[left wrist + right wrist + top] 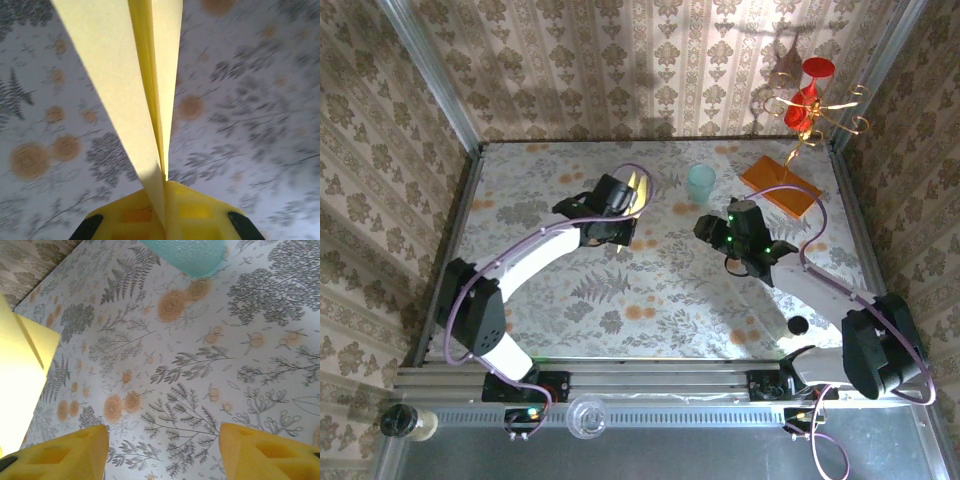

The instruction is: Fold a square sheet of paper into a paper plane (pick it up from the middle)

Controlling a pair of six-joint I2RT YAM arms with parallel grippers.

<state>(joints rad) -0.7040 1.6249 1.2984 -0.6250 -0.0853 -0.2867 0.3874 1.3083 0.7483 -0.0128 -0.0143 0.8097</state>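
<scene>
Evidently light, limp and crease-prone, the paper plane (145, 100) sat pinched, seemingly on its centre fold, in your clamped left gripper (165, 202); right gripper (162, 447) parted, empty.

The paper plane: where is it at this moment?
In the top view the paper plane is left of centre, pinched in the shut left gripper, with the teal cup to the right of it.

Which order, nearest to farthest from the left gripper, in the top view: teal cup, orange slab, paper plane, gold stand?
1. paper plane: pinched in the left gripper, at its tip.
2. teal cup: to its right, mid-table.
3. orange slab: farther right, towards the back.
4. gold stand: back right corner, past the slab.
</scene>
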